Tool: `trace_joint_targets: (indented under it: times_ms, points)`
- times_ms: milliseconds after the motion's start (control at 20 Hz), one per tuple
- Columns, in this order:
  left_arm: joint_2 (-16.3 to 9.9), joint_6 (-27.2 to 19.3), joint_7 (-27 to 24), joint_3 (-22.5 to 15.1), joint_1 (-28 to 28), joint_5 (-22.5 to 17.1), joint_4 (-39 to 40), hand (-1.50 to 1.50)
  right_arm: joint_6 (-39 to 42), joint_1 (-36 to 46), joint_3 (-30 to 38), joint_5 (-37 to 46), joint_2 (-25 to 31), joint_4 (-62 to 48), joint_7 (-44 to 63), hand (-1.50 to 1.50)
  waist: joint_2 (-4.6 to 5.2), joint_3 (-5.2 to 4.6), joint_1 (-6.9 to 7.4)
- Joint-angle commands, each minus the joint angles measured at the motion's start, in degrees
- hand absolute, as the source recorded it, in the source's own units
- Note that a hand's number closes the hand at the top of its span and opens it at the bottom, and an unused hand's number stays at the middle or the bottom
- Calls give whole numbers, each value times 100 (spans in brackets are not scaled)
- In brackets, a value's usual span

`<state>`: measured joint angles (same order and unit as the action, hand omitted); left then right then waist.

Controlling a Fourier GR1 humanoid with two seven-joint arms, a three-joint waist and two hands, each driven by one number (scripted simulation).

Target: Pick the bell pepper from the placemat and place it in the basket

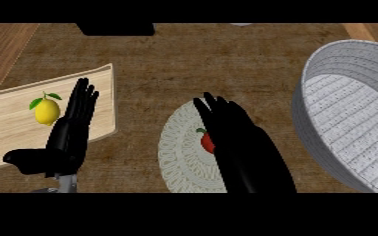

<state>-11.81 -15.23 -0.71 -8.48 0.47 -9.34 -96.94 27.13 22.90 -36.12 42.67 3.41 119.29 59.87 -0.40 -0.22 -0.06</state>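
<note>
Bell pepper (207,142) lies on the round woven placemat (177,150) in the head view, mostly hidden under the right hand (240,145), so only a red sliver with a green stem shows at the hand's left edge. That hand hovers over it with fingers straight, grasping nothing. I'd judge the pepper light, stiff-skinned and smooth, a bit slippery; taking it across its widest part looks safest. The stem seems to point up and away from the robot, but the long axis I cannot tell. Grey basket (336,115) stands well to the right. Left hand (70,130) rests open over a wooden board (22,130), beside a lemon (46,111).
</note>
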Motion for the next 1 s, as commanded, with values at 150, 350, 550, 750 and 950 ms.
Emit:
trace_joint_targets:
  times_ms: [150, 350, 550, 750, 950]
  points:
    - [-75, 82, 37, 150, -41, -43, -53, 0, 823, 383, 25, 212, -309, -632, 1100, -150, 24, 11, 27]
    - [-62, 143, 155, 139, -65, -77, -108, 0, 918, 178, 48, 423, -311, -684, 1031, -150, 23, 16, 7]
    - [-28, 260, -126, 345, -265, -91, 414, 0, 744, -176, -8, 560, -334, -684, 774, -150, 37, 17, -20]
    - [66, 161, 70, 266, -143, 32, 44, 0, 218, -512, -185, 864, -336, -1035, 288, -150, 36, 21, 17]
    - [262, 364, -487, 177, 227, 120, 271, 0, 153, -591, -206, 921, -338, -1022, 168, -150, 36, 20, 26]
